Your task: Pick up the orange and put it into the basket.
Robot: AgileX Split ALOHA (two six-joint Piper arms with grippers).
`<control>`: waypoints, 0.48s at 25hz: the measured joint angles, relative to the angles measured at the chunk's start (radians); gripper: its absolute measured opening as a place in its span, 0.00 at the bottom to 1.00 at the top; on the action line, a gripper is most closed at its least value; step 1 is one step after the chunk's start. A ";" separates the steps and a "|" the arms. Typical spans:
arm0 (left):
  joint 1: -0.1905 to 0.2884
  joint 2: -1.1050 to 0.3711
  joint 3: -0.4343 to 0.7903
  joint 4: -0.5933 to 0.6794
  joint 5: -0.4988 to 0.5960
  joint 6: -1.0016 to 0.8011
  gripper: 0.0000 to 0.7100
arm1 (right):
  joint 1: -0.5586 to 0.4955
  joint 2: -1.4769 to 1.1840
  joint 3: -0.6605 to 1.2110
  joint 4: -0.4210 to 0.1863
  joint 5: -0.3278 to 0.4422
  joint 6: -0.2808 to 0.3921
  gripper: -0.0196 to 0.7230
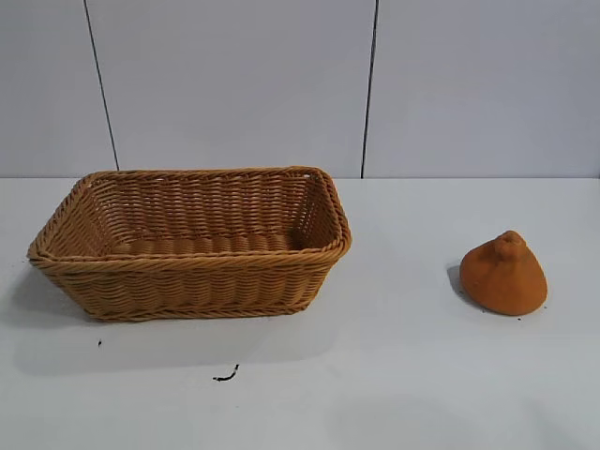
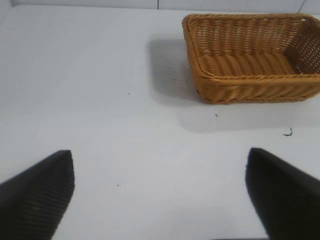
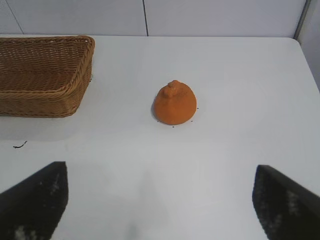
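The basket (image 1: 192, 244) sits toward the worktop's (image 1: 394, 375) left side, well apart from the orange (image 1: 504, 275) near its right edge. Left gripper (image 2: 160, 192) and right gripper (image 3: 160, 200) hover with jaws spread wide, holding nothing.

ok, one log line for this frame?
stage: pre-grasp | orange: on table, right of basket, apart | basket: empty | right hand: open, facing orange | left hand: open, idle
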 joint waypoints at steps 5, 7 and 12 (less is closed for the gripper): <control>0.000 0.000 0.000 0.000 0.000 0.000 0.94 | 0.000 0.000 0.000 0.001 0.000 0.000 0.96; 0.000 0.000 0.000 0.000 0.000 0.000 0.94 | 0.000 0.000 0.000 0.004 0.000 0.000 0.96; 0.000 0.000 0.000 0.000 0.000 0.000 0.94 | 0.000 0.000 0.000 0.010 0.000 0.000 0.96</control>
